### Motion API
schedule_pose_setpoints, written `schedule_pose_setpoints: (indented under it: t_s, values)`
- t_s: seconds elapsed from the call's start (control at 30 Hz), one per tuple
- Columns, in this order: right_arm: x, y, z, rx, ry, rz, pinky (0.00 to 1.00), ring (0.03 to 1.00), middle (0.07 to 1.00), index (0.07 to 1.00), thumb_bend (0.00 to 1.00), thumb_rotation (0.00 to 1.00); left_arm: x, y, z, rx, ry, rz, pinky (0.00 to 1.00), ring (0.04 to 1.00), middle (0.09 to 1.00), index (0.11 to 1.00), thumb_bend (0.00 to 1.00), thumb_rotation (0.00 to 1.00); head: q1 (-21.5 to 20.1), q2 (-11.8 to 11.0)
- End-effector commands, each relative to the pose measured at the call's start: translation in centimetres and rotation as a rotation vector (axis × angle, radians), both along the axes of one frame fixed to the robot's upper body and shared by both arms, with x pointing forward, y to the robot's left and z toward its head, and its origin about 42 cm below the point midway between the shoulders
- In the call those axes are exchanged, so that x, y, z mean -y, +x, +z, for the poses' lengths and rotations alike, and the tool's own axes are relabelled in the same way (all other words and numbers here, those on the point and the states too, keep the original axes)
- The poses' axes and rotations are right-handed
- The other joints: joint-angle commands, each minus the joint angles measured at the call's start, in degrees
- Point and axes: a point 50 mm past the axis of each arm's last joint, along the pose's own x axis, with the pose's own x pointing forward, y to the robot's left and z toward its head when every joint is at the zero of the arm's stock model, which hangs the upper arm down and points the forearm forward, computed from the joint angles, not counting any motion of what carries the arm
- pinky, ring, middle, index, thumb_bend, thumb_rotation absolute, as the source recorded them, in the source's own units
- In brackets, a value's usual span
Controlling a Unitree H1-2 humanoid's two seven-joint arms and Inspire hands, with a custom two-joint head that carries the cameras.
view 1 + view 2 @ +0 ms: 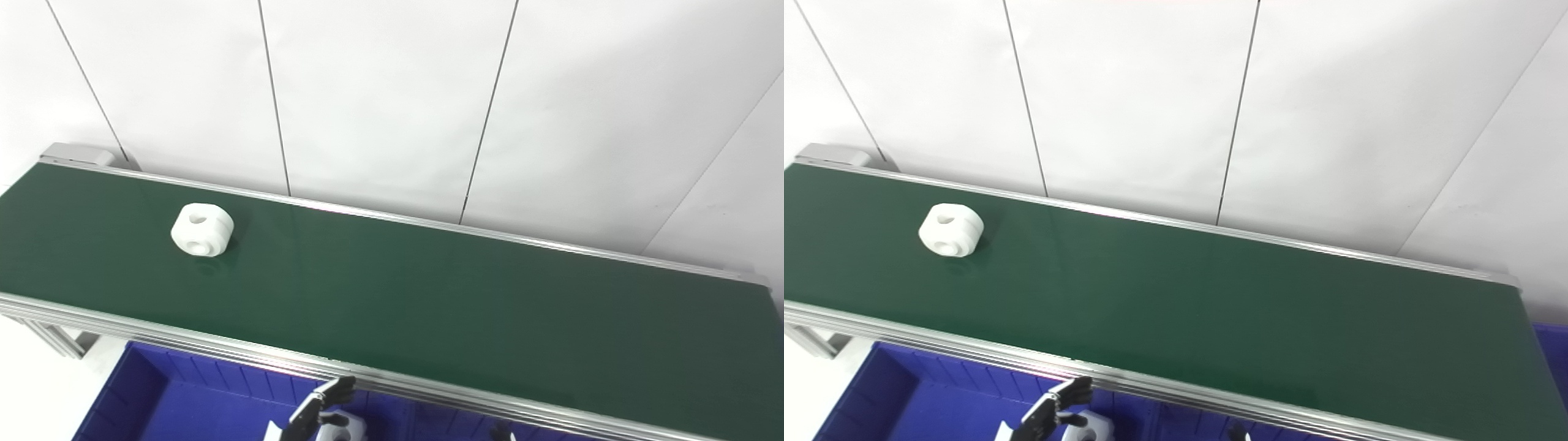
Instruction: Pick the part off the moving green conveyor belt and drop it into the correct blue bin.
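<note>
White part (202,229) sits on the green conveyor belt (429,294), toward its left end. Below the belt's near rail I see my left hand (318,407) over the blue bin (184,404), fingers apart beside a white piece (343,427). Right hand (502,432) barely peeks in; I can't tell its fingers.

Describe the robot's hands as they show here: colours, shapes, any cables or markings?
Only the left hand shows much: slim black segmented fingers with lighter grey highlights, above a white rounded body. The right hand is a small dark tip at the bottom edge. No cables, markings or sleeves are visible.
</note>
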Motion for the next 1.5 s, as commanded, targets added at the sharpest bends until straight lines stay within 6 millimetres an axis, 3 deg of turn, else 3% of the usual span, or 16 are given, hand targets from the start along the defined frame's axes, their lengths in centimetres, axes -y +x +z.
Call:
schedule_pose_setpoints:
  t_s: [0.0, 0.3, 0.37, 0.53, 0.67, 0.73, 0.87, 0.97, 1.07, 1.2, 1.33, 1.47]
  values:
    - [0.1, 0.0, 0.9, 0.061, 0.053, 0.005, 1.0, 0.948, 0.989, 1.0, 0.95, 1.0, -0.4, 0.4, 0.8, 0.071, -0.006, -0.002, 0.57, 0.734, 0.771, 0.781, 0.84, 0.75, 0.27, 0.37]
    - [0.0, 0.1, 2.2, 0.075, 0.17, -0.03, 1.0, 0.996, 1.0, 1.0, 0.9, 1.0, -0.1, 0.6, 2.0, 0.118, -0.032, -0.025, 0.55, 0.729, 0.765, 0.767, 0.83, 0.71, 1.63, 2.07]
    - [-0.1, 0.2, 2.3, 0.077, 0.175, -0.026, 1.0, 0.997, 1.0, 1.0, 0.9, 1.0, 0.2, 1.1, 2.8, 0.163, -0.035, -0.053, 0.56, 0.733, 0.772, 0.772, 0.81, 0.69, 2.22, 2.85]
    - [-0.3, 0.3, 2.6, 0.087, 0.165, -0.013, 1.0, 0.992, 1.0, 1.0, 0.9, 1.0, 0.0, 2.8, 6.9, 0.3, -0.091, -0.113, 0.57, 0.737, 0.787, 0.77, 0.82, 0.59, 2.35, 3.04]
    - [-0.6, 0.5, 2.8, 0.093, 0.182, -0.013, 1.0, 0.988, 1.0, 1.0, 0.88, 1.0, -2.0, 6.0, 11.4, 0.434, -0.134, -0.119, 0.56, 0.73, 0.781, 0.793, 0.95, 0.52, 2.78, 3.53]
    - [-0.7, 0.6, 2.8, 0.095, 0.187, -0.009, 1.0, 0.99, 1.0, 1.0, 0.88, 1.0, -3.3, 7.8, 13.2, 0.464, -0.135, -0.136, 0.61, 0.758, 0.802, 0.812, 0.99, 0.47, 2.78, 3.54]
    - [-0.8, 0.8, 2.6, 0.087, 0.198, -0.009, 1.0, 0.994, 1.0, 1.0, 0.87, 1.0, -7.6, 13.0, 17.7, 0.591, 0.14, -0.124, 0.65, 0.785, 0.837, 0.872, 1.0, 0.47, 2.79, 3.48]
    - [-0.9, 0.8, 2.6, 0.083, 0.203, -0.017, 1.0, 0.99, 1.0, 1.0, 0.87, 1.0, -9.4, 15.6, 20.2, 0.615, 0.291, -0.132, 0.81, 0.898, 0.92, 0.961, 0.98, 0.48, 2.37, 3.44]
    - [-1.0, 0.8, 2.6, 0.083, 0.205, -0.016, 1.0, 0.987, 1.0, 1.0, 0.87, 1.0, -10.9, 17.8, 21.7, 0.632, 0.459, -0.141, 0.83, 0.916, 0.939, 0.987, 0.94, 0.51, 2.02, 3.6]
    - [-1.0, 0.8, 2.6, 0.077, 0.214, -0.007, 1.0, 0.998, 1.0, 1.0, 0.86, 1.0, -13.4, 21.9, 23.3, 0.649, 0.708, -0.142, 0.66, 0.819, 0.913, 0.951, 0.9, 0.48, 1.99, 3.67]
    - [-1.0, 0.8, 2.6, 0.074, 0.214, -0.003, 1.0, 1.0, 1.0, 1.0, 0.85, 1.0, -15.5, 25.6, 24.1, 0.62, 0.916, -0.142, 0.61, 0.766, 0.894, 0.939, 0.93, 0.48, 1.99, 3.67]
    - [-0.9, 0.8, 2.6, 0.074, 0.211, 0.004, 1.0, 1.0, 1.0, 1.0, 0.84, 1.0, -16.6, 28.6, 24.5, 0.568, 1.088, -0.141, 0.64, 0.795, 0.893, 0.946, 0.98, 0.35, 1.8, 3.78]
